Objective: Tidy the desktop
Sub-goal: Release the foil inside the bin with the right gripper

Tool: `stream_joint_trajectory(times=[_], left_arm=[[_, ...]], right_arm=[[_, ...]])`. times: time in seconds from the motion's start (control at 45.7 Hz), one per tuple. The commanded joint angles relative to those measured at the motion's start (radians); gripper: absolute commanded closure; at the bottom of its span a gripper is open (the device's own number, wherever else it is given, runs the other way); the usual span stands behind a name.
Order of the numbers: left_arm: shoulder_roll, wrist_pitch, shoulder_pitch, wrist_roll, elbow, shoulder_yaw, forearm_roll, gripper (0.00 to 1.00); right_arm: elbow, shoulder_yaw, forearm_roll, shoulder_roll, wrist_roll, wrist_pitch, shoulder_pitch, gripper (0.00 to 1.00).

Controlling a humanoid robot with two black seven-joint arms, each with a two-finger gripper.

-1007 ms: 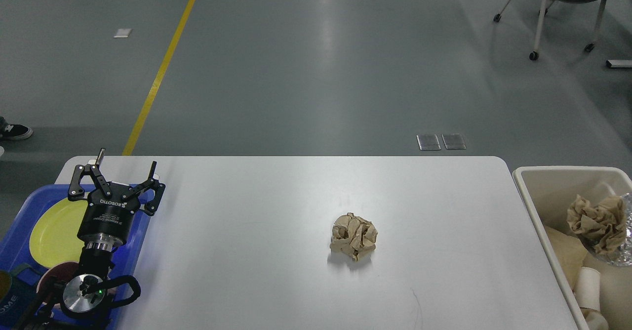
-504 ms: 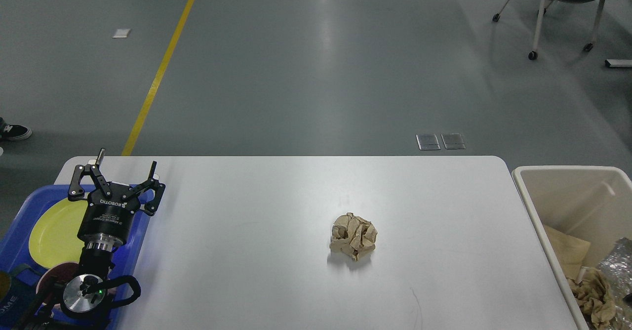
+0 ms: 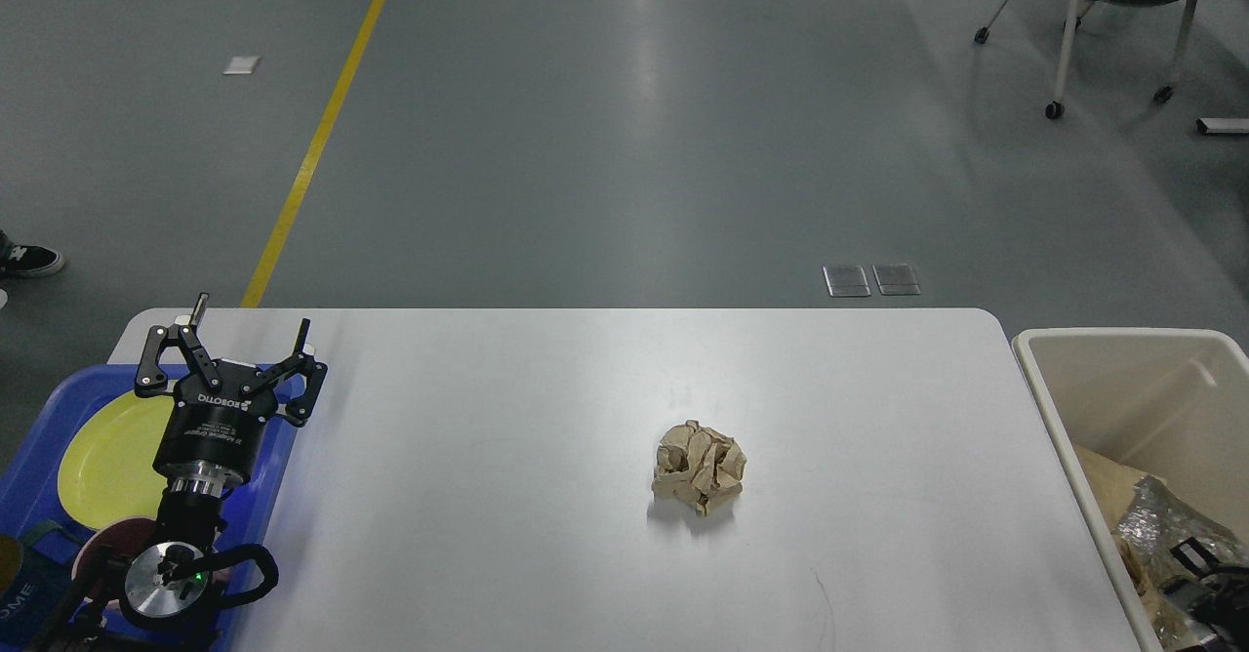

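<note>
The white desktop (image 3: pixel 546 408) fills the lower part of the head view. A crumpled brown paper ball (image 3: pixel 699 468) lies on it right of centre, touched by nothing. My left gripper (image 3: pixel 252 315) stands open at the desktop's far left, above the edge of the blue tray (image 3: pixel 39 437), with nothing between its fingers. My right gripper (image 3: pixel 1202 579) is low inside the cream bin (image 3: pixel 1059 418) at the bottom right. It shows only as dark parts beside crumpled silver foil (image 3: pixel 1156 525), and its fingers cannot be told apart.
The blue tray holds a yellow plate (image 3: pixel 107 452) and a dark red bowl (image 3: pixel 93 552). The bin holds paper waste. Beyond the desktop are grey floor, a yellow line (image 3: pixel 312 154), a wheeled chair (image 3: pixel 1093 8) and a shoe (image 3: pixel 29 260).
My right gripper has dropped from above the bin down into it, taking the foil with it. The brown paper wad seen there has sunk out of sight. The left arm has not moved.
</note>
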Motion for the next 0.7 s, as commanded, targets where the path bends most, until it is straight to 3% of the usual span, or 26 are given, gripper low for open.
stream_joint_trajectory(times=[0.0,0.175,0.197,0.307,0.328,0.35,0.679], left_arm=[[0.001,0.000,0.000,0.000,0.000,0.000,-0.002,0.04],[0.001,0.000,0.000,0.000,0.000,0.000,0.000,0.04],[0.001,0.000,0.000,0.000,0.000,0.000,0.000,0.04],[0.001,0.000,0.000,0.000,0.000,0.000,0.000,0.04],[0.001,0.000,0.000,0.000,0.000,0.000,0.000,0.04],[0.001,0.000,0.000,0.000,0.000,0.000,0.000,0.04],[0.001,0.000,0.000,0.000,0.000,0.000,-0.002,0.04]], right_arm=[[-0.005,-0.003,0.000,0.027,0.000,0.000,0.003,1.00],[-0.007,-0.002,0.000,0.025,-0.001,-0.003,0.005,1.00],[-0.007,0.000,0.000,0.022,-0.001,-0.009,0.005,0.93],[-0.004,0.008,0.000,0.019,-0.001,-0.073,0.008,0.15],[-0.002,0.008,0.000,0.019,-0.001,-0.086,0.007,0.03],[-0.001,0.009,0.000,0.019,-0.001,-0.093,0.007,0.00],[0.058,0.014,0.000,0.017,-0.001,-0.089,0.039,0.00]])
